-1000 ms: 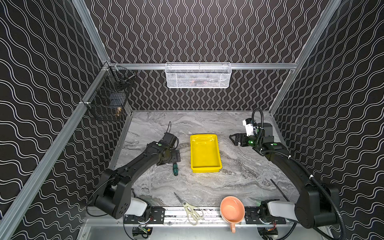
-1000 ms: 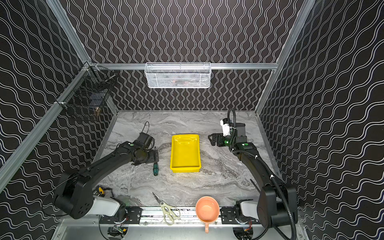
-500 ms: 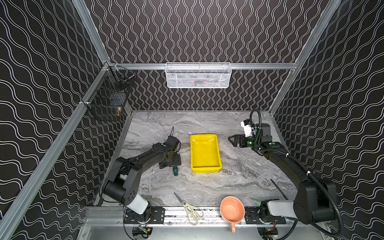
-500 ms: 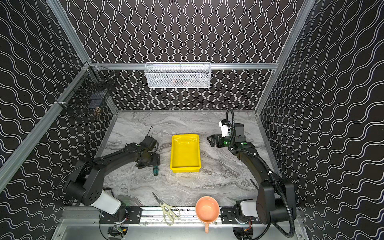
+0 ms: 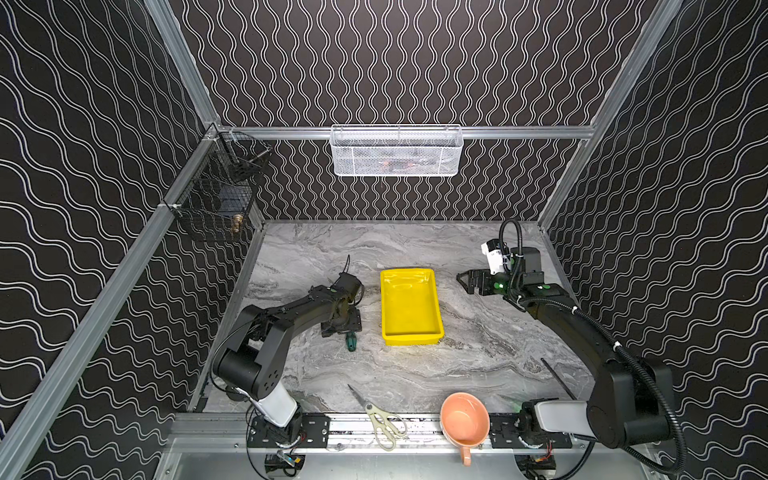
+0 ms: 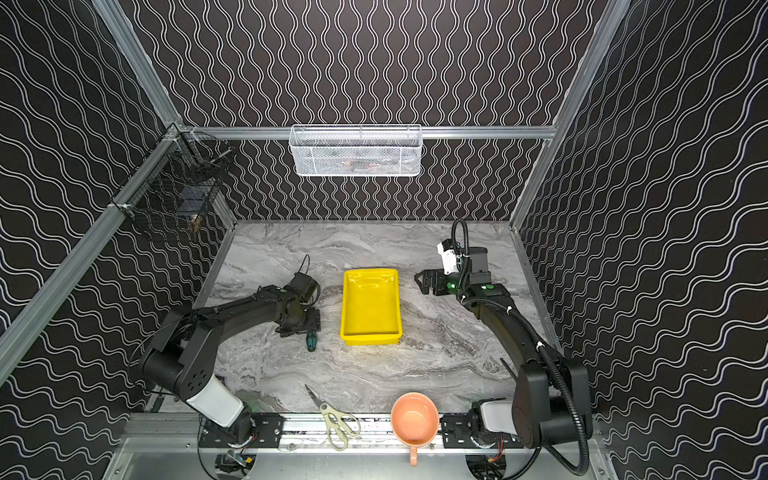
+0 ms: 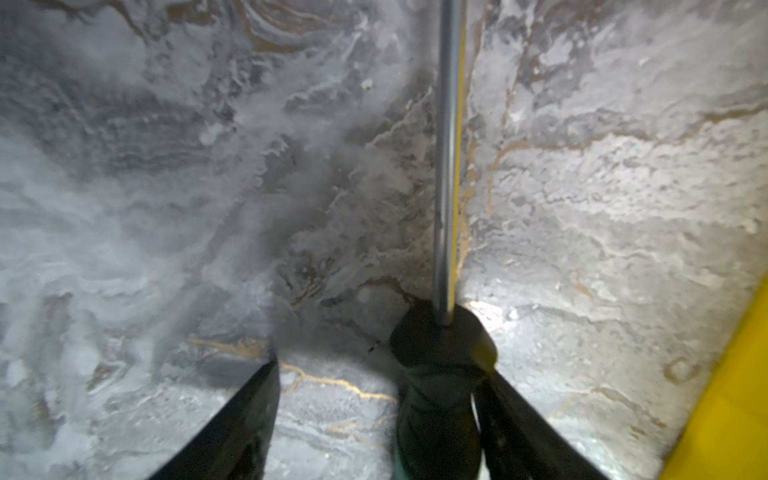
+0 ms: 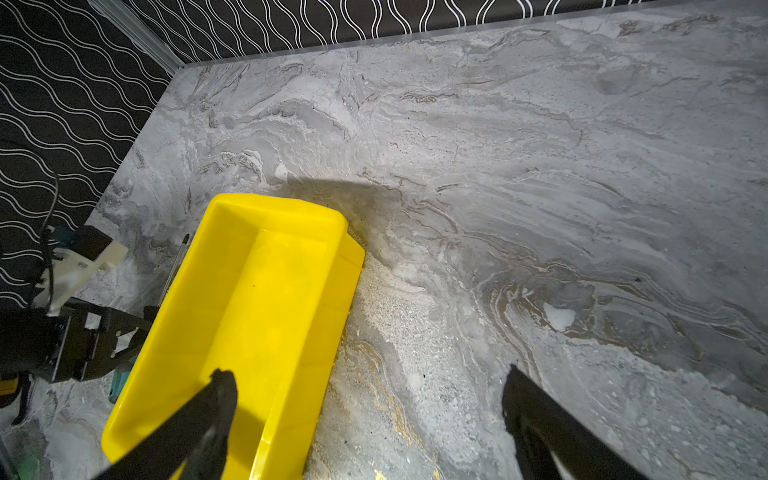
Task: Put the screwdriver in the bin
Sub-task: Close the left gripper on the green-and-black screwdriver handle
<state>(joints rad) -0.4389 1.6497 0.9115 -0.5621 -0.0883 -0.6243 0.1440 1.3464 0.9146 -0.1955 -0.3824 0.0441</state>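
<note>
**Marble bench [image 5: 415, 374]: screwdriver straddled, not yet gripped**

Flat on the bench lies the screwdriver [image 5: 351, 341], just left of the yellow bin [image 5: 411, 338] and outside it. Its long axis runs parallel to the bin's long side, handle toward the front rail, shaft toward the back wall. The left tool [image 7: 378, 374] straddles the handle, jaws apart, one finger [image 7: 519, 436] touching it. The right tool [image 8: 368, 374] hangs released, right of the bin.

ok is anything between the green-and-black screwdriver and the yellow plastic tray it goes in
Nothing visible. The green-and-black-handled screwdriver lies on bare marble tabletop beside the yellow plastic tray; only the tray's raised rim must be cleared. The left gripper straddles its handle, jaws open.
</note>
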